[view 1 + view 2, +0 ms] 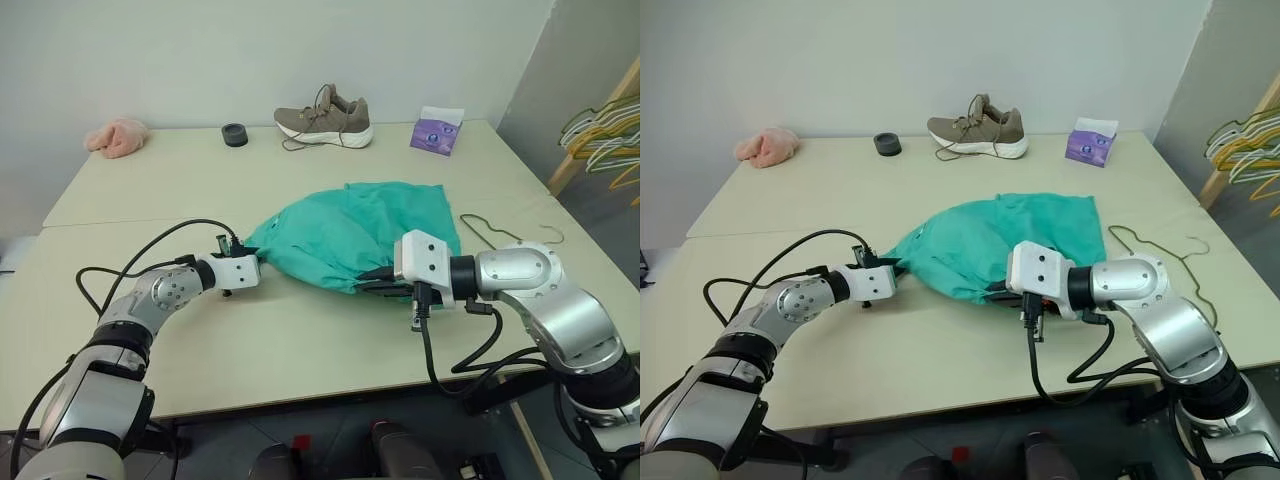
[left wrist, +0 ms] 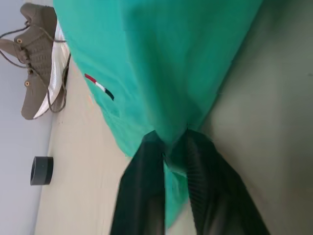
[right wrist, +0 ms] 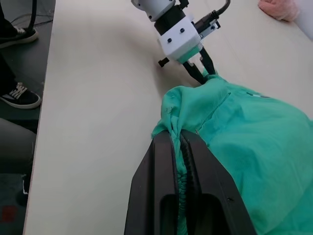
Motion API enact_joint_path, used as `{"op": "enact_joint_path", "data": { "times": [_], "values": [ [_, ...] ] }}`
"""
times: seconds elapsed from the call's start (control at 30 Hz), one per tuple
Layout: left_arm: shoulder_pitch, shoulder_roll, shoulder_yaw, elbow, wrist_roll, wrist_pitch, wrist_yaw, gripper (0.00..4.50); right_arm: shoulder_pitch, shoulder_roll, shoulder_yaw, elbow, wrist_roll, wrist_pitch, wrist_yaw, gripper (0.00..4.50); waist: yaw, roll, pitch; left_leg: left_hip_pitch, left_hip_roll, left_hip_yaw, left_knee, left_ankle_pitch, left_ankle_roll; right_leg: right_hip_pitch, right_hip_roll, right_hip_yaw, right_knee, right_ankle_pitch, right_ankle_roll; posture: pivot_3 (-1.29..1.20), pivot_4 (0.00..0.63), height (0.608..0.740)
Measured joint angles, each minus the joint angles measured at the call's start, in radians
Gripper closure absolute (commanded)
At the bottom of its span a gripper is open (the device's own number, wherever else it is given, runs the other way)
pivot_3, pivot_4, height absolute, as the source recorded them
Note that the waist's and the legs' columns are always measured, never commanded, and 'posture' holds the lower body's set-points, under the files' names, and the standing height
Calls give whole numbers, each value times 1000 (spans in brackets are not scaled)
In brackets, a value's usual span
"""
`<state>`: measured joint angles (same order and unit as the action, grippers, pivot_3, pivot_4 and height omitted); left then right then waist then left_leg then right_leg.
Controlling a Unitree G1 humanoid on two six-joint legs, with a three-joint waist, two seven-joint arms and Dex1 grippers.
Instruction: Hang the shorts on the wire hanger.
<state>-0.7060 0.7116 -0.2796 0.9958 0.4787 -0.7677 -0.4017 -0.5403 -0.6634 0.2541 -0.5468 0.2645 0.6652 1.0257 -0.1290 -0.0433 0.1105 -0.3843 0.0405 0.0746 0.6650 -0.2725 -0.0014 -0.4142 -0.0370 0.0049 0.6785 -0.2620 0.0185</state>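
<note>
Two hands pinched the teal-green thin fabric shorts (image 1: 355,235) on the pale tabletop (image 1: 300,330) in the head view: the left hand (image 1: 250,253) at one corner, the right hand (image 1: 378,283) at the near edge, with the thin olive-grey wire hanger (image 1: 505,235) lying just beside the shorts. Seen from the left wrist, black fingers (image 2: 146,161) clamped a fold. Seen from the right wrist, fingers (image 3: 164,161) gripped gathered fabric.

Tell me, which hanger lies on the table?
The thin wire hanger beside the shorts; the bunched coloured hangers hang off a rack past the table's edge.
</note>
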Motion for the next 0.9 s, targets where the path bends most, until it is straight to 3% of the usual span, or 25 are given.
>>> {"op": "enact_joint_path", "data": {
  "times": [0.4,0.43,0.53,0.6,0.7,0.8,0.9],
  "values": [
    [28,71,9,-143,-43,-84,-16,4485,47,-113,-47,-35,162,31,83,4500,-11,0,0,0,1,-2,0,0,0,0,0,2,0,0,0,-159,91,740],
    [44,87,13,-169,-70,-80,-47,4485,57,-132,-52,-37,173,31,95,4500,-12,0,0,0,1,-1,0,0,0,0,0,2,0,0,0,-149,91,740],
    [190,152,34,-384,-340,115,-365,4485,60,-236,-67,53,180,-6,176,4500,-18,2,2,1,2,2,0,-1,-1,0,0,4,0,0,0,-131,90,740],
    [291,191,30,-563,-531,370,-604,4485,-18,-264,-43,264,108,-104,229,4500,-20,3,3,2,3,4,1,-1,-1,0,0,5,1,0,0,-122,85,740],
    [273,177,19,-706,-647,601,-761,4485,-253,-221,23,695,-39,-276,263,4500,-14,5,6,4,2,7,4,1,1,0,7,5,1,-1,3,-110,78,740],
    [133,89,26,-710,-681,723,-785,4485,-508,-115,77,1079,-184,-474,240,4500,-4,8,7,1,1,6,3,2,2,0,8,7,0,1,2,-104,69,740],
    [-49,-37,51,-599,-674,765,-711,4485,-740,11,149,1420,-358,-709,98,4500,-11,8,7,-4,2,8,3,2,2,-6,9,10,1,3,1,-97,62,740]
  ]
}}
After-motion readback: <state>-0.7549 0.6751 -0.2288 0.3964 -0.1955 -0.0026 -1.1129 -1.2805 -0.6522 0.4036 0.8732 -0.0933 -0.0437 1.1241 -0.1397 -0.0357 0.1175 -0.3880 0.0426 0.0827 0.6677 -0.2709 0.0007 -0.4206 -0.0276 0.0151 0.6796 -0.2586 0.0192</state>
